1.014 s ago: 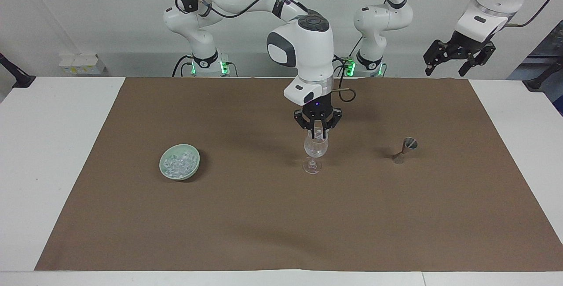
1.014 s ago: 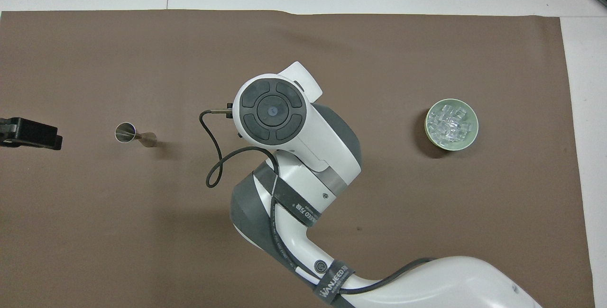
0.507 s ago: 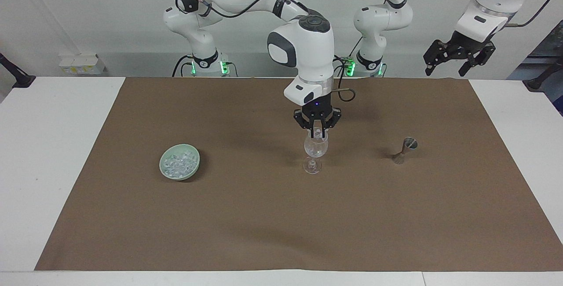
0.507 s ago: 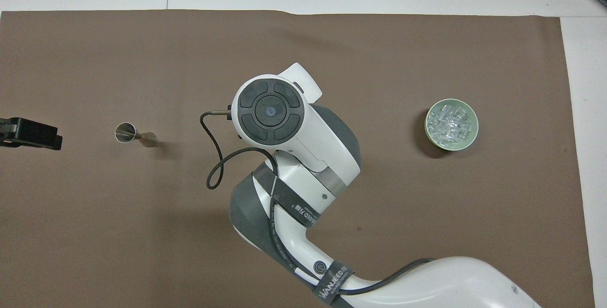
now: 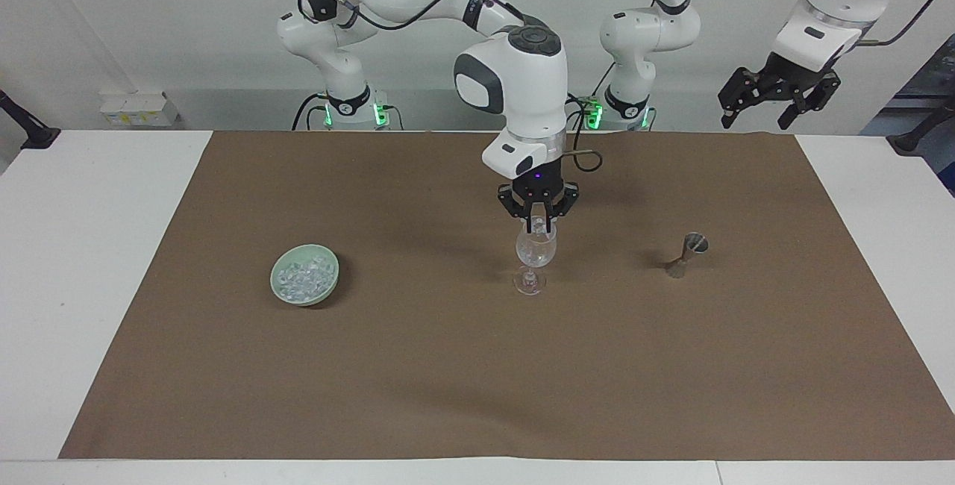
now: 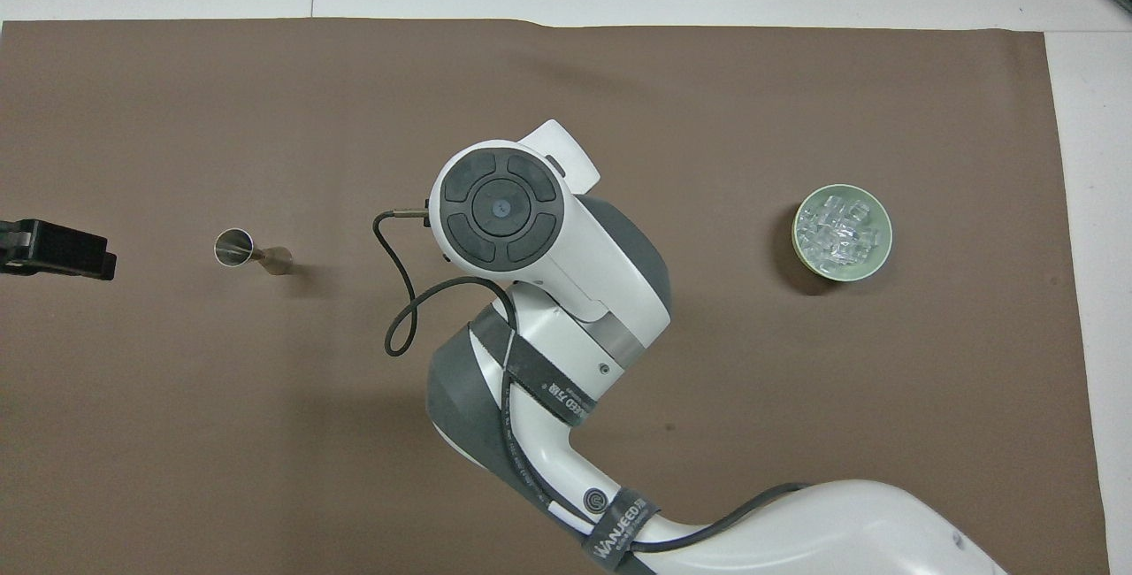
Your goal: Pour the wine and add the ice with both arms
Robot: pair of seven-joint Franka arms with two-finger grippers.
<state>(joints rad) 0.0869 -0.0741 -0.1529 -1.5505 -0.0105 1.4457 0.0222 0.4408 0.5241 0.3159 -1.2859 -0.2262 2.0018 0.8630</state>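
the right claw [image 5: 539, 229] is pinched on an ice bit over the glass [image 5: 534, 255]; the left claw [image 5: 776, 101] waits wide open.

One readable text: "WANJEED" on the dark strap [image 6: 619, 529] round my right arm [image 6: 566, 310], bottom centre of overhead view. Second strap's lettering illegible.

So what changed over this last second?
Right gripper, shut on an ice cube over the wine glass, shifted slightly sideways. Left gripper stayed raised, open, waiting at its end. Bowl of ice and jigger unmoved.
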